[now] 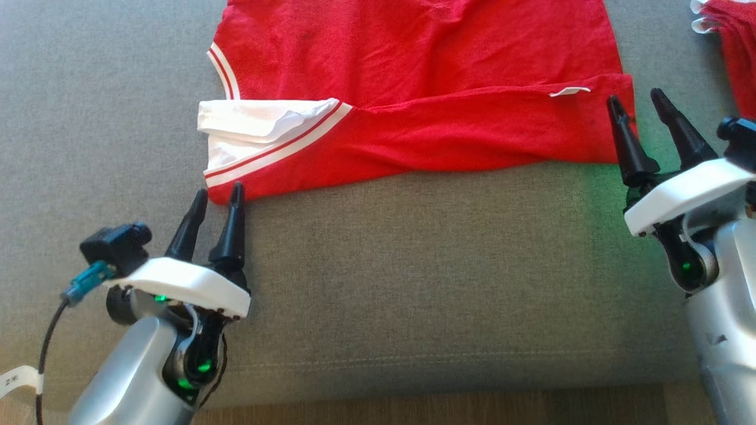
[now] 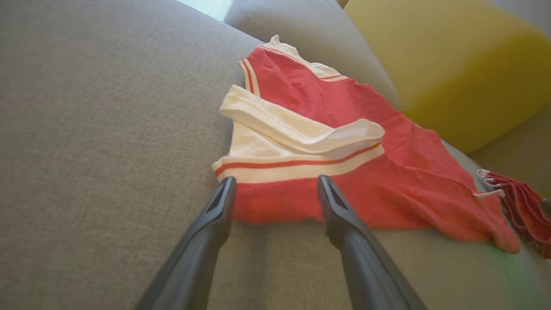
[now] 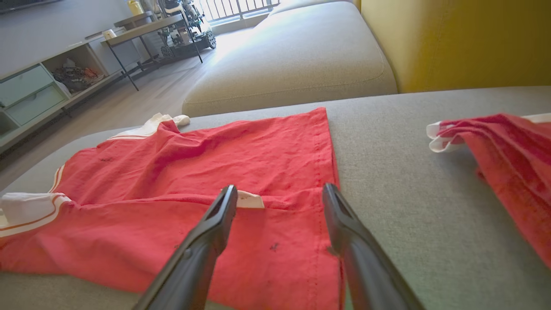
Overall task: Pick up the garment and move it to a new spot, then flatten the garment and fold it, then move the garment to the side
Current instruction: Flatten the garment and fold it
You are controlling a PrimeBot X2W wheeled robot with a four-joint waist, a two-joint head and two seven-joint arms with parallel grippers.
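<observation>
at the lower left of the head view the left gripper (image 1: pixel 220 190) stood with its two dark fingers spread, pinching nothing, the tips just at the near left corner of the red garment (image 1: pixel 413 77). in the left wrist view that corner's red edge lay between the parted fingers (image 2: pixel 211 224), below a white band (image 2: pixel 297 165) with a red stripe. the garment lay on the grey sofa seat (image 1: pixel 384 265), its near part folded up over the rest, so a long fold edge ran across it. a white folded piece (image 1: pixel 254 118) sat at its left end. toward the right a small white label (image 1: pixel 570 91) showed at the fold's edge. the right gripper (image 1: pixel 635 96) was at the garment's near right corner, its fingers likewise apart and holding nothing; in the right wrist view one of them lay over the red cloth and the other along its hem. further right, a second red garment (image 1: pixel 732 53) lay on the same seat, apart from the first.
</observation>
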